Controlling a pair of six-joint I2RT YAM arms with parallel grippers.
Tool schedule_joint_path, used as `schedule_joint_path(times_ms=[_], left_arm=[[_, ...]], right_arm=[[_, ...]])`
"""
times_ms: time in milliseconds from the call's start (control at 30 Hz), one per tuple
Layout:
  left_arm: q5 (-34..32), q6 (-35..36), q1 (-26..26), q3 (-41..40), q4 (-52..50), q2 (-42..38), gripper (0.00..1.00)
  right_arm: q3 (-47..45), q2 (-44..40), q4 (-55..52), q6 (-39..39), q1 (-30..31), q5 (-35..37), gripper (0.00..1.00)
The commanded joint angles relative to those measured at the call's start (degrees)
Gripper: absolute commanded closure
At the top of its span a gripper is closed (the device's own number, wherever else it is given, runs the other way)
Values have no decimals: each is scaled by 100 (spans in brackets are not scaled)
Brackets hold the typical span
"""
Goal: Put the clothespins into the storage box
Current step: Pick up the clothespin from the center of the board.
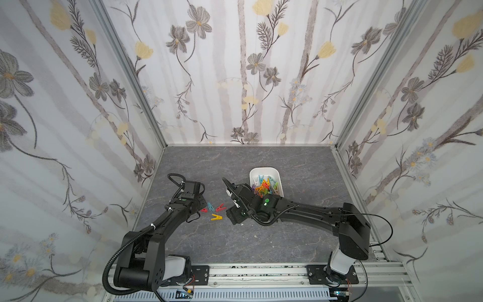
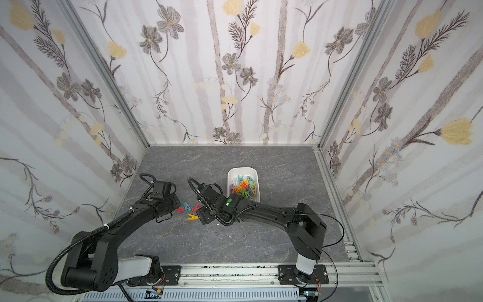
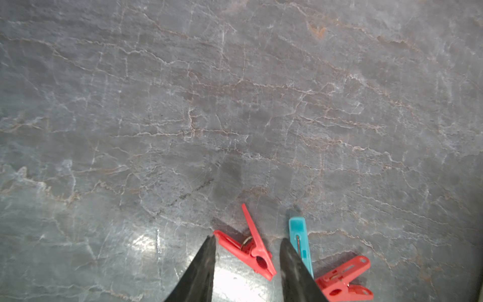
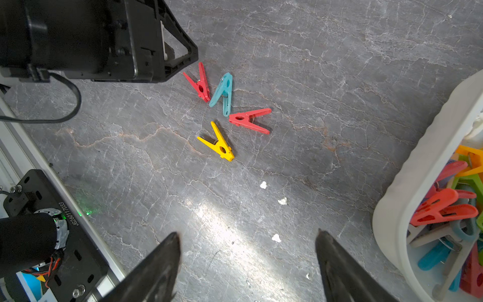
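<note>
Four clothespins lie loose on the grey table: a red one [image 1: 203,210] [image 4: 200,83], a teal one [image 1: 210,206] [image 4: 223,91], a second red one [image 1: 220,208] [image 4: 249,120] and a yellow one [image 1: 216,217] [image 4: 218,142]. My left gripper [image 3: 247,239] is open and low over the table. The first red clothespin [image 3: 251,248] lies between its fingers, unclamped, with the teal one [image 3: 300,240] just outside one finger. My right gripper [image 4: 248,232] is open and holds nothing. It hovers between the loose pins and the white storage box [image 1: 264,170] [image 4: 418,167], which holds several coloured clothespins.
Small white specks [image 4: 263,185] dot the table near my right gripper. The left arm's wrist [image 4: 104,39] sits close to the loose pins. An aluminium rail [image 1: 261,272] runs along the front edge. Flowered walls enclose the other three sides.
</note>
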Motion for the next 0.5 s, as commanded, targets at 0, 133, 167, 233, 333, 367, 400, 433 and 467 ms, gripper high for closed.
schedule_joint_path(times_ms=[0, 133, 167, 233, 333, 367, 400, 433, 467], left_arm=[[39, 201, 3, 61, 258, 211, 61], [40, 278, -6, 77, 311, 452, 65], [41, 302, -6, 62, 326, 488, 66], [56, 305, -5, 42, 374, 552, 67], [110, 305, -5, 16, 440, 672, 71], [123, 305, -1, 7, 468, 708, 73], [134, 307, -6, 3, 495, 741, 75], [135, 305, -6, 3, 506, 762, 77], [146, 305, -5, 6, 513, 792, 79]], right_arm=[[37, 56, 66, -61, -11, -14, 18], [52, 74, 66, -71, -18, -20, 19], [52, 74, 67, -75, -18, -22, 19], [55, 98, 66, -100, -18, -31, 19], [88, 127, 124, -258, 6, -141, 20], [102, 148, 152, -362, 42, -154, 20], [117, 159, 194, -467, 73, -148, 20], [123, 171, 233, -567, 107, -128, 20], [134, 187, 286, -694, 146, -108, 21]])
